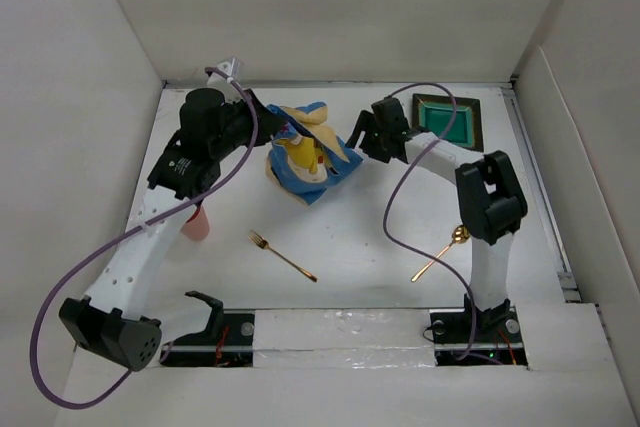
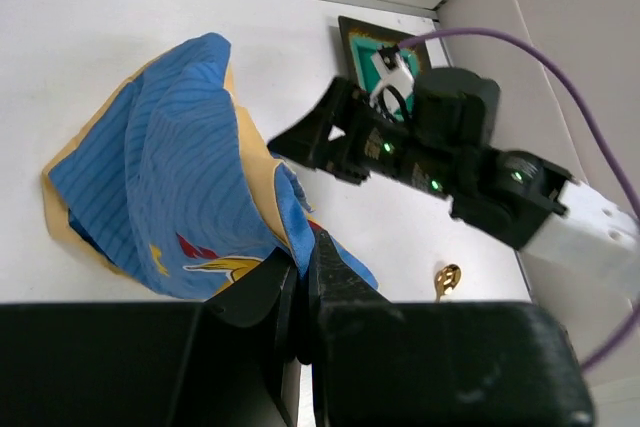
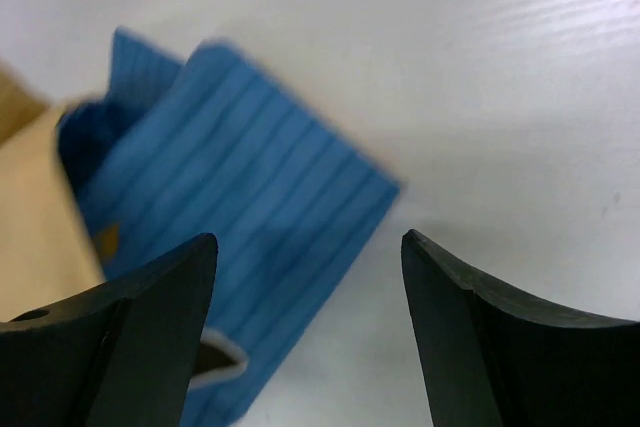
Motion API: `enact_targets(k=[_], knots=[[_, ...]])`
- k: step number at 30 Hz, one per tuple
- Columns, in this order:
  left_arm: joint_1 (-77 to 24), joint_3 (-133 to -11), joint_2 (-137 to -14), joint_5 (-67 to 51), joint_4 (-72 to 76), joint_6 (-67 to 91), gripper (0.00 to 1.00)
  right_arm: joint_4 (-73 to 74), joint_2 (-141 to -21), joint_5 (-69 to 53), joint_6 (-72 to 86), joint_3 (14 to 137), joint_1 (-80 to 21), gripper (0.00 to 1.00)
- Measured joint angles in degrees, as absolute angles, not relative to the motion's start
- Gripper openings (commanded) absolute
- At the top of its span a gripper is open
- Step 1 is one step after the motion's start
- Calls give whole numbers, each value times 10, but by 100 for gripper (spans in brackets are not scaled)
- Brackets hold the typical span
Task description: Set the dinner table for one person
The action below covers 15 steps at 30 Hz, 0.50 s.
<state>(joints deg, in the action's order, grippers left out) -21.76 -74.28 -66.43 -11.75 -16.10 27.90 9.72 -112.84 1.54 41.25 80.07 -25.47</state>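
On the white dinner table (image 1: 360, 237) lies a crumpled blue cartoon-printed placemat (image 1: 305, 159) with yellow backing. My left gripper (image 2: 300, 247) is shut on a fold of the placemat (image 2: 170, 177), holding that edge lifted; from above, the left gripper (image 1: 288, 132) is at the cloth's far-left side. My right gripper (image 3: 308, 237) stands open just above a flat blue corner of the placemat (image 3: 230, 197), with nothing between its fingers. Seen from above, the right gripper (image 1: 360, 139) hovers at the cloth's right edge.
A green square plate (image 1: 447, 119) sits at the back right. A gold fork (image 1: 282, 255) lies front centre and a gold spoon (image 1: 440, 253) front right. A pink cup (image 1: 196, 223) stands under the left arm. White walls enclose the table.
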Motion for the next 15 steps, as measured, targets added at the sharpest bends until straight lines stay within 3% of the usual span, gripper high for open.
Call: enact_targets(k=[7, 15], knots=[[-215, -728, -644, -105, -180, 279, 0, 111, -1251, -24, 425, 923, -245, 82], [-202, -717, -640, -102, -188, 278, 0, 23, -1301, -159, 462, 949, -261, 82]])
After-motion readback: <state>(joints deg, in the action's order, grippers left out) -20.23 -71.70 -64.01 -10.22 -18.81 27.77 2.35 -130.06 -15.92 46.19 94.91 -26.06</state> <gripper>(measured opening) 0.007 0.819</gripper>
